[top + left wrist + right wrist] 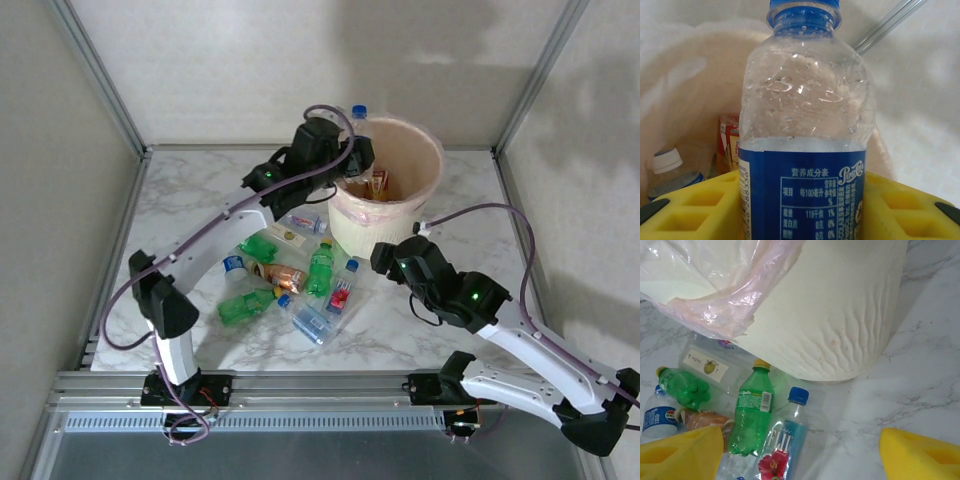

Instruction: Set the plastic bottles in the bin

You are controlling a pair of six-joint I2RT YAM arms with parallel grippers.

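My left gripper (350,152) is shut on a clear Pepsi bottle with a blue cap (805,115), held upright at the near-left rim of the peach bin (362,228); its cap (359,112) sticks up above the gripper. Down in the bin lie a red-orange labelled bottle (728,142) and a white-capped one (669,170). My right gripper (800,460) stands open well above the table, in front of the bin's wall (840,315). Below it lie a Fiji bottle (785,440) and a green Sprite bottle (752,410). Further left are a green bottle (682,387), a Pepsi bottle (657,415) and a copper one (705,419).
Several bottles lie in a cluster left of and in front of the bin (290,280). The bin's pink liner (725,300) hangs over the rim. Metal frame posts (100,80) and walls bound the marble table (470,200). The right arm's cable (500,215) arches right of the bin.
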